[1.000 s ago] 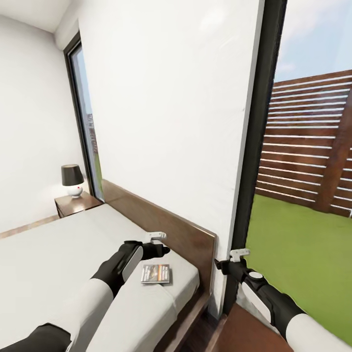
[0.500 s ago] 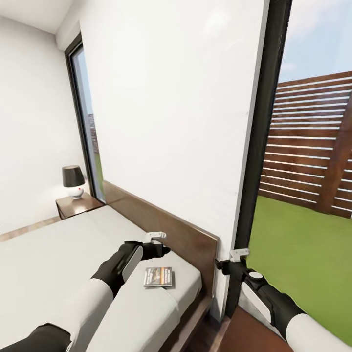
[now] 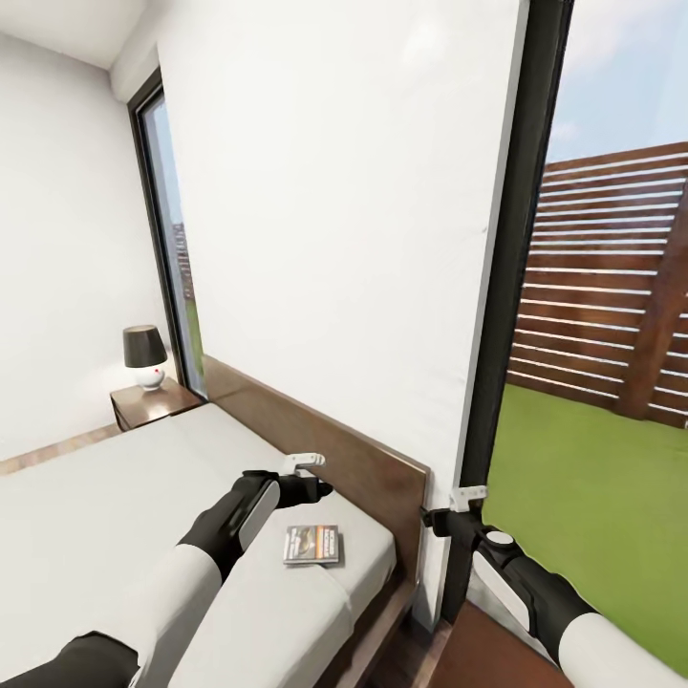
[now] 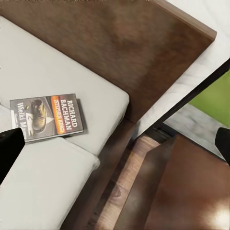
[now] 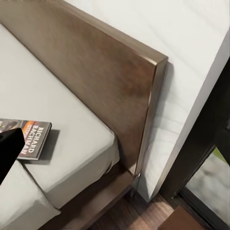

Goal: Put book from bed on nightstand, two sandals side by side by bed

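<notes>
Mattress point(image 3: 96, 497) runs wide and bare away from the book point(image 3: 312, 546), which lies flat near the bed's point(image 3: 387, 612) corner, close to the headboard point(image 3: 354, 459) and well short of the side edge. Far beyond the book, at the other end of the headboard, a nightstand point(image 3: 153, 401) stands against the white wall with a black-shaded lamp point(image 3: 144, 355) on top. The left gripper point(image 3: 311, 475) hangs over the mattress between book and headboard, not touching either; its fingers are spread apart with nothing between them. Past the book, the bed frame drops to a narrow strip of wood floor point(image 3: 401, 659), then a black window frame point(image 3: 502, 315). The right gripper point(image 3: 457, 508) sits beyond the bed's corner, just in front of that frame; whether it is spread or closed I cannot tell.

From the left wrist, the cover reads "Richard Bachman" beside an orange band point(image 4: 46, 116), and a second nightstand point(image 4: 191, 191) shows beside the bed, across the floor gap from the book. The right wrist view gives the headboard's end edge point(image 5: 153, 110) and the tight gap between it and the wall, with the book point(image 5: 32, 139) partly behind a dark finger point(image 5: 9, 148).
</notes>
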